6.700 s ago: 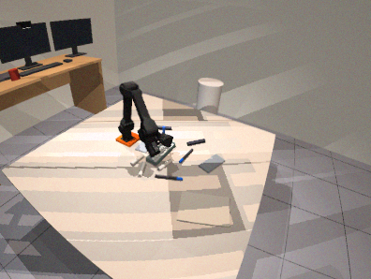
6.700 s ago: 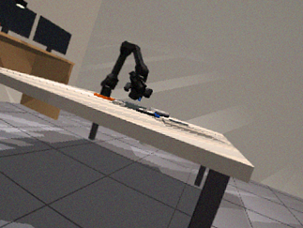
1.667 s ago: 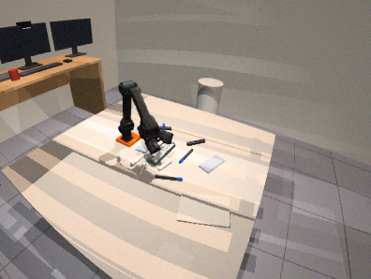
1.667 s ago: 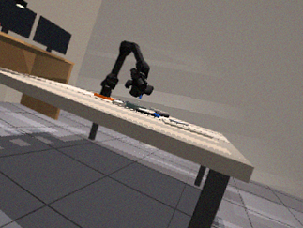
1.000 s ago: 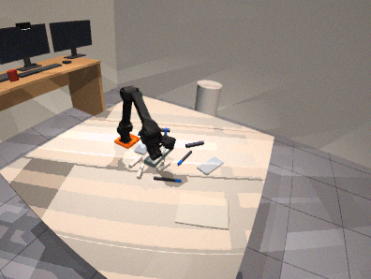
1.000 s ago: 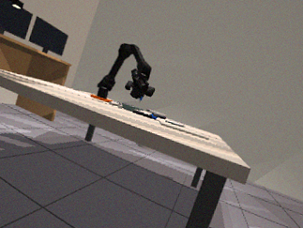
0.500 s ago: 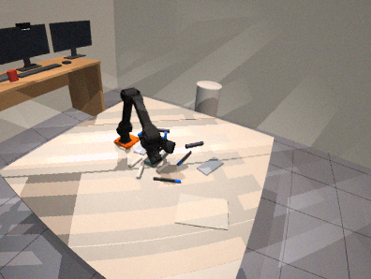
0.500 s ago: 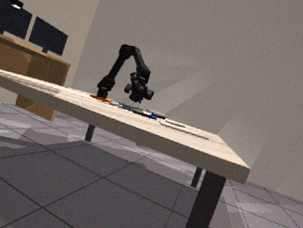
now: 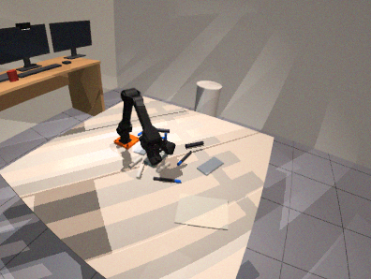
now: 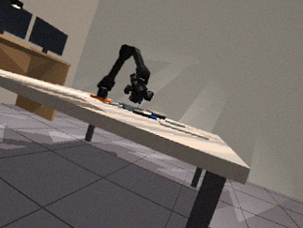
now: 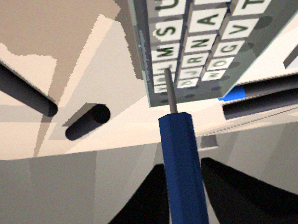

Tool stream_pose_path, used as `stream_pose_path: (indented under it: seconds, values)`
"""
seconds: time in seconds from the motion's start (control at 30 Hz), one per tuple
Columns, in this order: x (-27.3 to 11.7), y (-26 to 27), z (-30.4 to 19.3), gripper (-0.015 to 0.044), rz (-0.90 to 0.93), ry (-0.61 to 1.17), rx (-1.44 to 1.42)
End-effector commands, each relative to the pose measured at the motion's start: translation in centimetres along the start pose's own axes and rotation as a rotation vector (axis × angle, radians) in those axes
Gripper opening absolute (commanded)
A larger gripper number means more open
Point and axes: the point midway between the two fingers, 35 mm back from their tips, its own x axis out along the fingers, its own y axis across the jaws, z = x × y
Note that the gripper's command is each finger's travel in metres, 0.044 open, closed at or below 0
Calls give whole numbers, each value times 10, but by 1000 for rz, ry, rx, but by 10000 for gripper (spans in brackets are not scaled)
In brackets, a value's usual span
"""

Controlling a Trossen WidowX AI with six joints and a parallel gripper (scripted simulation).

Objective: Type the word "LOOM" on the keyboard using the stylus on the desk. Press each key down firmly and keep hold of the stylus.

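Observation:
My gripper (image 11: 182, 169) (image 9: 156, 155) (image 10: 137, 96) is shut on a blue stylus (image 11: 181, 160) with a thin grey tip. It hangs low over the desk, just in front of the arm's orange base (image 9: 126, 142). In the wrist view the tip reaches the near end of the small keyboard (image 11: 200, 37) of white lettered keys, at the key just below M; I cannot tell whether it touches. In the top view the keyboard (image 9: 140, 151) is mostly hidden under the gripper.
Loose pens lie round the keyboard: a black one (image 9: 193, 144), a blue and black one (image 9: 184, 158) and another (image 9: 167, 179). Two pale sticks (image 9: 139, 168) lie at the left. There are also a grey slab (image 9: 210, 166), a paper sheet (image 9: 202, 212) and a white cylinder (image 9: 208, 97) behind.

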Motion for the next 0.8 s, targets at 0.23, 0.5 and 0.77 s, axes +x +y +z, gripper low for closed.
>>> stream_pose_path:
  seconds: [0.23, 0.5, 0.77]
  values:
    - [3, 0, 6, 81, -2, 0, -4]
    - [4, 0, 8, 81, -2, 0, -4]
    - [6, 0, 11, 81, -2, 0, -4]
